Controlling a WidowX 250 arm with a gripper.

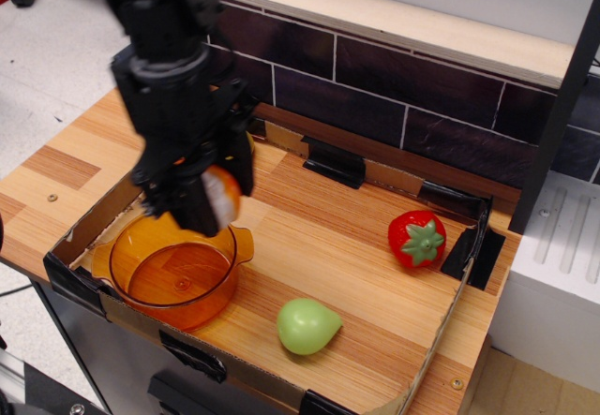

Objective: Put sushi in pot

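My black gripper (208, 211) is shut on the sushi (224, 196), a white and orange block that shows between the fingers. It hangs just above the far rim of the translucent orange pot (173, 267), which stands at the front left of the cardboard tray. The pot looks empty inside. The arm hides the back left of the tray.
A green pear-shaped toy (307, 325) lies at the front middle of the tray. A red strawberry (417, 239) sits at the right. The cardboard tray wall (94, 224) rings the wooden board. A dark tiled wall (394, 92) stands behind.
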